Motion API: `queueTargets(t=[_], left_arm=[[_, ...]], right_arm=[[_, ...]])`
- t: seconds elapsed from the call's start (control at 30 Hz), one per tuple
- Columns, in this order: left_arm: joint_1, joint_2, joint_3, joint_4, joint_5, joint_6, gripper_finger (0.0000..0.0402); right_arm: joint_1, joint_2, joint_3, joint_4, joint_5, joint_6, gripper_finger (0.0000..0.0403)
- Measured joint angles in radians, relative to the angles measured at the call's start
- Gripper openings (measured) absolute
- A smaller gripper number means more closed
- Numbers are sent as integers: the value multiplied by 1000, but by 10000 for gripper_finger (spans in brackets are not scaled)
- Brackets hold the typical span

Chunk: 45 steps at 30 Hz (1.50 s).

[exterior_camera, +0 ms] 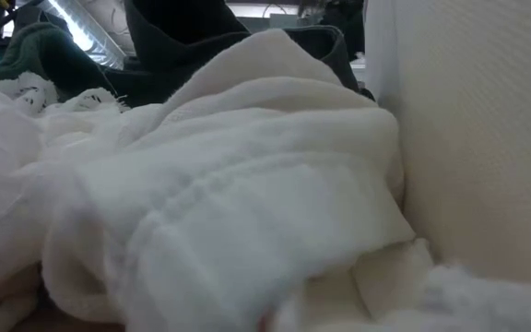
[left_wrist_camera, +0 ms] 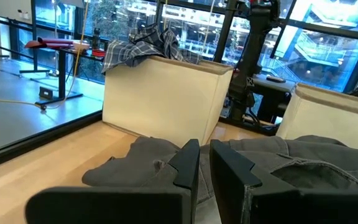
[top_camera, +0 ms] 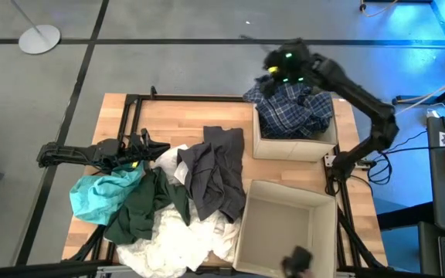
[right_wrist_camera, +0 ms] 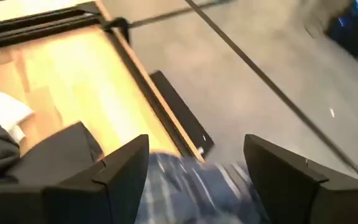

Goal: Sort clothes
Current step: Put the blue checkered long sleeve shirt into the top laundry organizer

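The right gripper hangs over the far left corner of the upper box, upper centre-right of the high view, and its fingers stand spread with plaid cloth between them. The plaid garment lies heaped in that box just below it, with a fold spilling over the far rim. The step in hand looks like the drop of this garment into its box; to finish it well, the arm would probably lift straight up until the fingers are free of the cloth, so nothing drags back out, and the overhanging fold may want a nudge inward.

The left gripper hovers at the left-centre of the high view with its fingers pressed together, not visibly pinching anything, at the edge of the pile. The pile fills the lower left and centre: a teal garment, a dark green garment, a dark grey garment and white clothes.

The lower box, lower centre-right, shows nothing inside. Bare table lies at upper centre, between the pile and the upper box, and is the open lane for the right arm to reach the grey garment. The boxes' rims and the dark frame along the table's edges are what could catch a finger; the teal garment lies close to the left edge
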Motion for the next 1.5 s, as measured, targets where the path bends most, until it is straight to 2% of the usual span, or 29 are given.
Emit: queueTargets(t=[0.1, 0.27, 0.5, 0.67, 0.77, 1.0, 1.2, 1.37, 1.5], left_arm=[[0, 0, 0, 0, 0, 0, 29], [0, 0, 0, 0, 0, 0, 29], [0, 0, 0, -1, 0, 9, 29], [0, 0, 0, -1, 0, 27, 29], [0, 0, 0, -1, 0, 27, 29], [0, 0, 0, -1, 0, 27, 29], [0, 1, 0, -1, 0, 27, 29], [0, 1, 0, -1, 1, 34, 29], [0, 1, 0, -1, 1, 29, 29]], right_arm=[[45, 65, -2, 23, 37, -56, 266], [86, 168, -4, -45, 170, -153, 266], [88, 213, -4, -193, 161, -158, 266], [88, 212, -4, -223, 228, -165, 266], [89, 212, 3, -234, 217, -172, 266], [88, 211, 50, -248, 68, -178, 266], [88, 225, 43, -336, 73, -208, 266], [90, 242, 39, -339, 222, -212, 260], [89, 246, 38, -343, 326, -216, 230]])
